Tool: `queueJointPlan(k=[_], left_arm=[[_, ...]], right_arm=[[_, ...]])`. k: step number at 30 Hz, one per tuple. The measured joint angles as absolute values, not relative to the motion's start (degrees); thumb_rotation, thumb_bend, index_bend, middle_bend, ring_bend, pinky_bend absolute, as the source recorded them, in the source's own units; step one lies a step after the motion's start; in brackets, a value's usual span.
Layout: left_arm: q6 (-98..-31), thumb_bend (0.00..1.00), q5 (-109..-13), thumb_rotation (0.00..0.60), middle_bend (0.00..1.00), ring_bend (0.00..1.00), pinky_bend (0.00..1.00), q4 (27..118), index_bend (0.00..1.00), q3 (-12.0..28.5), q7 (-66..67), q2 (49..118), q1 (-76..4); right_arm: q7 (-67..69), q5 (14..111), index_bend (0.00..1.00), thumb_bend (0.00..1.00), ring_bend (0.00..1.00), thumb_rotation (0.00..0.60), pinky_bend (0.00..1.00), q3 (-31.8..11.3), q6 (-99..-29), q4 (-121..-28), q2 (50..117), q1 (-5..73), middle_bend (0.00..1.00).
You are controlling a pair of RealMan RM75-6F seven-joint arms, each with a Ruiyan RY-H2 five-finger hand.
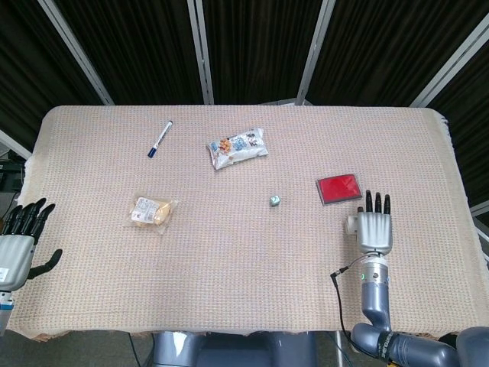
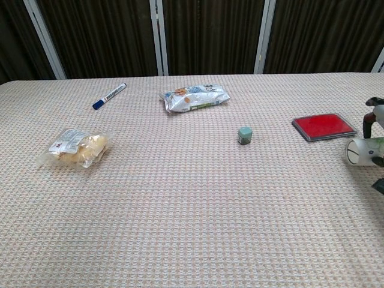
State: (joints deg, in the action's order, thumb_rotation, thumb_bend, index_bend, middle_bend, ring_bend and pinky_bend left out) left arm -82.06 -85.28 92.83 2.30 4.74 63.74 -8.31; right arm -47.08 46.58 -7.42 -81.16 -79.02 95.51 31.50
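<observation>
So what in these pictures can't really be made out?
- White cylinder: chest view cuts it off at the right edge; head view hides most under the right hand, grip unclear.
- Left hand: head view only.
- Snack bag and marker print: too small to read.

Blue marker point(image 1: 160, 138), two snack bags point(image 1: 238, 147) point(image 1: 152, 211), small green cube point(image 1: 275, 201), on woven tablecloth point(image 1: 244, 267).

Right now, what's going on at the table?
The right robot hand lies over a small white cup on its side near the table's right edge, just below the red pad; whether it grips the cup isn't clear. The left robot hand rests open at the left edge, holding nothing. The marker, two snack bags and a small green cube lie untouched.
</observation>
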Motion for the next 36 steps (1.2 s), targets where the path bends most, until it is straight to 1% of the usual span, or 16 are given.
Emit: queueJointPlan(k=[4, 7, 12, 15, 18, 24, 30, 36], left_arm=[[-82.1, 0.26, -85.3, 0.600, 0.00, 0.00, 0.00, 92.8, 0.00, 2.3, 4.7, 63.7, -8.3], [-82.1, 0.27, -85.4, 0.600, 0.00, 0.00, 0.00, 92.8, 0.00, 2.3, 4.7, 63.7, -8.3], [-82.1, 0.26, -85.4, 0.600, 0.00, 0.00, 0.00, 92.6, 0.00, 2.3, 4.7, 63.8, -8.3], [-82.1, 0.27, -85.4, 0.600, 0.00, 0.00, 0.00, 92.6, 0.00, 2.3, 4.9, 63.8, -8.3], [-82.2, 0.27, -85.4, 0.600, 0.00, 0.00, 0.00, 92.6, 0.00, 2.3, 5.1, 63.9, -8.3], [-82.3, 0.27, -85.4, 0.600, 0.00, 0.00, 0.00, 92.7, 0.00, 2.3, 5.2, 64.0, -8.3], [-82.3, 0.27, -85.5, 0.600, 0.00, 0.00, 0.00, 92.6, 0.00, 2.3, 5.0, 63.9, -8.3], [-82.1, 0.27, -85.5, 0.600, 0.00, 0.00, 0.00, 92.6, 0.00, 2.2, 4.9, 63.8, -8.4]], right_arm=[[-43.2, 47.2, 0.47, 0.19, 0.00, 0.600, 0.00, -9.6, -81.0, -83.0, 94.7, 31.1, 0.07], [-37.6, 45.5, 0.47, 0.18, 0.00, 0.600, 0.00, -12.9, -79.2, -88.3, 93.6, 30.4, 0.07], [-25.0, 36.3, 0.47, 0.18, 0.00, 0.600, 0.00, -20.2, -71.5, -95.8, 90.6, 28.7, 0.07], [-17.6, 32.0, 0.47, 0.18, 0.00, 0.600, 0.00, -23.6, -66.6, -98.2, 88.8, 27.5, 0.07], [-12.6, 30.5, 0.47, 0.17, 0.00, 0.600, 0.00, -25.6, -63.5, -99.3, 87.6, 26.4, 0.07], [-8.1, 31.2, 0.47, 0.18, 0.00, 0.600, 0.00, -26.0, -62.9, -99.1, 87.2, 25.4, 0.07], [-8.8, 31.5, 0.46, 0.18, 0.00, 0.600, 0.00, -23.9, -63.2, -97.9, 87.1, 25.5, 0.07], [-12.4, 31.2, 0.40, 0.19, 0.00, 0.600, 0.00, -21.5, -64.9, -96.9, 86.7, 26.1, 0.04]])
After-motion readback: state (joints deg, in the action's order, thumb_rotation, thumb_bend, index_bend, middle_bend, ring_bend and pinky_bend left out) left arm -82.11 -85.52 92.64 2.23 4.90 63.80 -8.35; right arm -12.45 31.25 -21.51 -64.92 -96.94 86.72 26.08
